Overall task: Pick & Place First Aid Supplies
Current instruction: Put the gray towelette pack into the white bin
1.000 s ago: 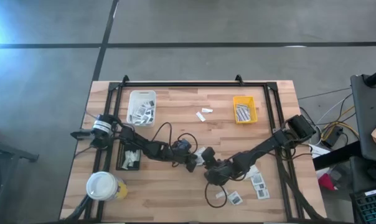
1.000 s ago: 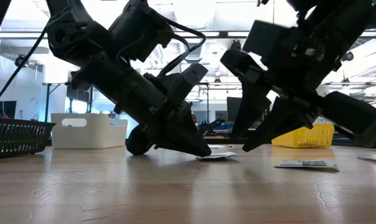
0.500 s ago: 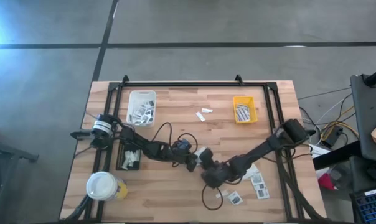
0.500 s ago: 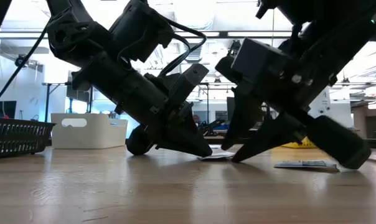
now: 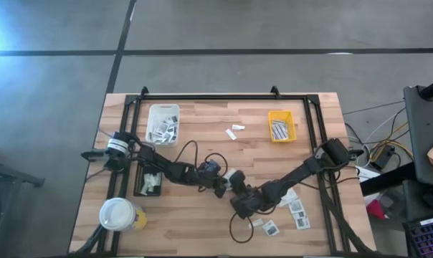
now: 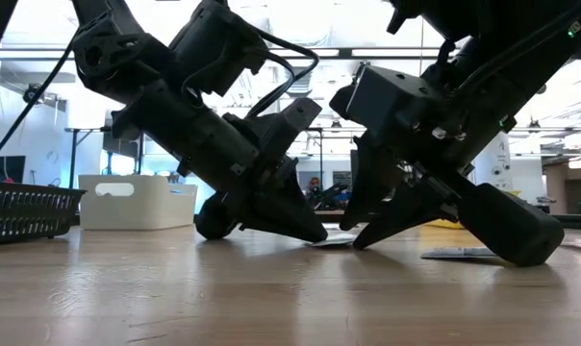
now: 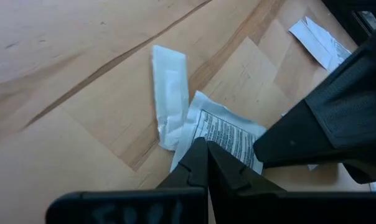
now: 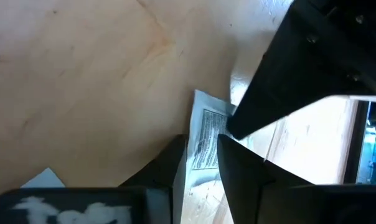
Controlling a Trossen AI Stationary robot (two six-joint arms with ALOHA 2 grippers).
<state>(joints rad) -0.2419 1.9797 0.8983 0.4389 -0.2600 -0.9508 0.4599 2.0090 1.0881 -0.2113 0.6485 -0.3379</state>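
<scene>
Two dark arms are leaning down onto the wooden worktop [image 6: 175, 298], their tips meeting near the middle. The left end effector [image 6: 315, 234] is pressing its closed tip onto a flat white packet [image 6: 334, 240] that is lying on the worktop. The right end effector [image 6: 360, 235] is reaching the same packet from the other side, its fingers straddling it. Another packet [image 6: 459, 254] is lying flat nearby. A white tray [image 6: 137, 202] and a black tray [image 6: 26, 211] are standing farther back; a yellow tray [image 6: 442, 224] is showing behind the right arm.
</scene>
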